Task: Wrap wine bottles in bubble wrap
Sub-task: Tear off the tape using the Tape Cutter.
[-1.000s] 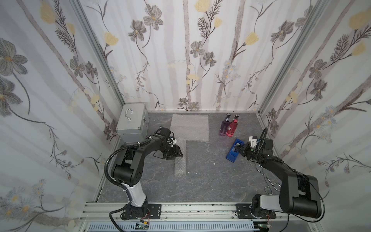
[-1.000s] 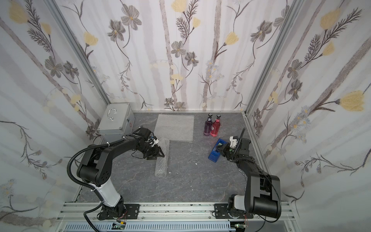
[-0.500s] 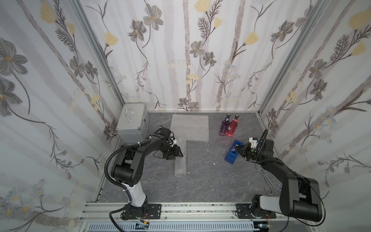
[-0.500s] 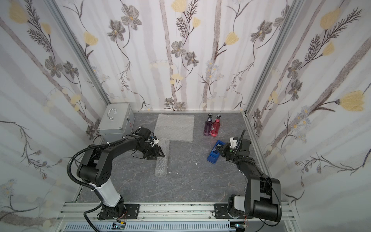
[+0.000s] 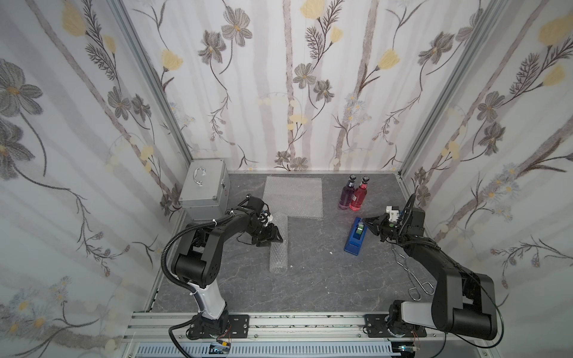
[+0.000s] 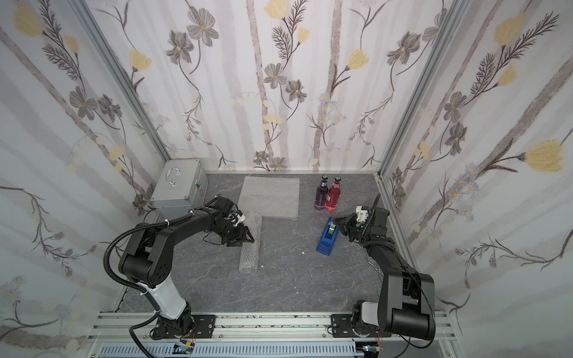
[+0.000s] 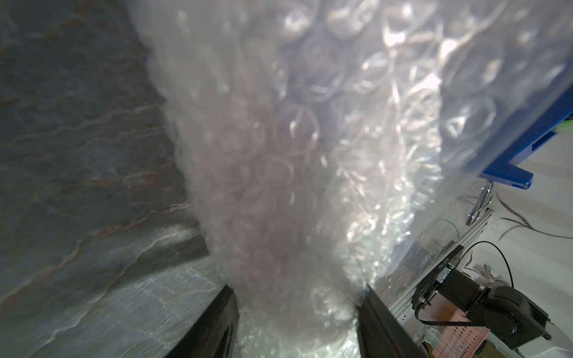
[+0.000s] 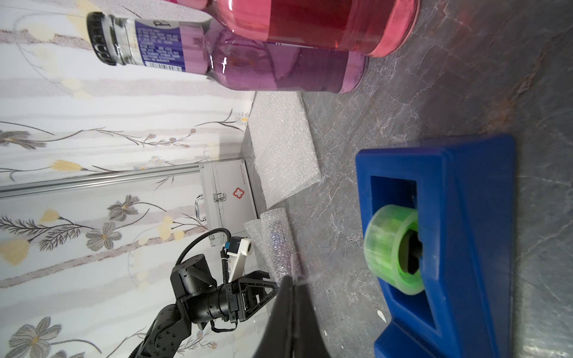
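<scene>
Your left gripper (image 5: 270, 239) is closed around a roll of bubble wrap (image 5: 278, 255) lying mid-table (image 5: 310, 279); it seems to hold one bottle. Your right gripper (image 5: 369, 223) is closed beside the tape dispenser (image 5: 356, 237). The purple bottle (image 5: 347, 196) and the red bottle (image 5: 359, 197) stand bare near a flat sheet (image 5: 294, 195); I judge taping and two wraps are left.

Materials and surface finishes
The bubble wrap (image 7: 288, 161) is glinting as translucent plastic; the glass bottles (image 8: 279, 66) are shining glossy; the metal case (image 5: 203, 190) is looking matt.

Metal case (image 5: 204, 189), tape dispenser (image 5: 356, 237), perhaps tongs (image 5: 414, 280).
</scene>
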Controlling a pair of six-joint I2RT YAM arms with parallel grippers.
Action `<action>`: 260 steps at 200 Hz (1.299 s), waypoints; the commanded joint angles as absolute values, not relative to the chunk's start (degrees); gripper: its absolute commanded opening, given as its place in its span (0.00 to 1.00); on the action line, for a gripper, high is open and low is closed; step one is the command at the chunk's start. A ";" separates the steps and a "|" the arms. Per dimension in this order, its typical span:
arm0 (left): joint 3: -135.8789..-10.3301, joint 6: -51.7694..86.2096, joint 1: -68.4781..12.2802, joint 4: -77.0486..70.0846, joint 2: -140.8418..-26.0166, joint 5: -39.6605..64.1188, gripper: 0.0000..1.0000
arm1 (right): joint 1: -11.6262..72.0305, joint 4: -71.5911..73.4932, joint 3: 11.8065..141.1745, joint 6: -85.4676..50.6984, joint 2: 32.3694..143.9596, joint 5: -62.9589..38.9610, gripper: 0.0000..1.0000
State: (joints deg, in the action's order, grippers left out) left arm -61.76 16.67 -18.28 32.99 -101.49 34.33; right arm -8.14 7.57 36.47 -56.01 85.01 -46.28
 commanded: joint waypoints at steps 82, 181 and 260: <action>-61.43 16.52 -18.42 35.94 -101.69 28.74 0.59 | -8.00 14.49 38.50 -59.38 85.11 -49.10 0.00; -61.60 16.44 -18.73 36.04 -102.02 28.88 0.59 | -7.47 12.89 36.53 -59.85 80.70 -48.94 0.00; -61.61 16.44 -18.81 35.88 -102.25 29.03 0.59 | -4.83 8.65 22.68 -59.24 68.57 -46.80 0.00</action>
State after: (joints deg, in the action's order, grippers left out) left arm -61.76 16.67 -18.76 32.75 -101.67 34.15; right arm -5.08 9.32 24.71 -59.75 70.74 -47.83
